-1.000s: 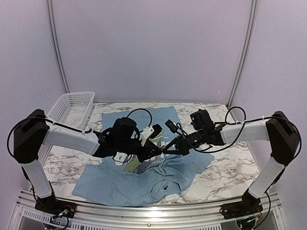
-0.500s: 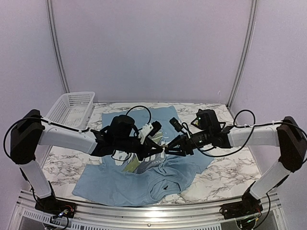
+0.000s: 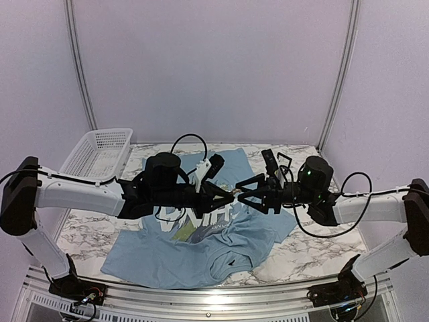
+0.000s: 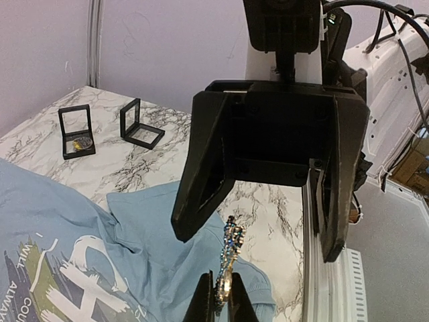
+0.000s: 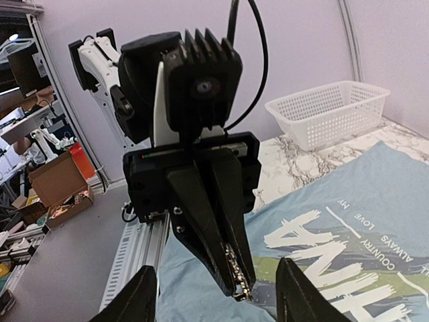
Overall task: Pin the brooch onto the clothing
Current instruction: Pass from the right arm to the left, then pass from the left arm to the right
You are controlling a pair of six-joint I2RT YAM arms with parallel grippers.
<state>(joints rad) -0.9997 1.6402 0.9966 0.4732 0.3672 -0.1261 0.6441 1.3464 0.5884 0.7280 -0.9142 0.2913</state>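
Both arms are reaching in high over the shirt (image 3: 167, 258), stretching toward each other with their tips almost meeting in mid-air. The left gripper (image 3: 232, 194) is pinching the brooch (image 4: 228, 258) between closed fingers, holding it edge-on above the shirt's printed front. The right gripper (image 3: 239, 196) is facing it head-on, fingers spread wide around the brooch, gripping nothing.

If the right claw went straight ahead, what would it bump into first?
Probably the brooch, pinched in the shut left gripper and facing the right gripper between its open jaws. Exact depth is hard to judge.
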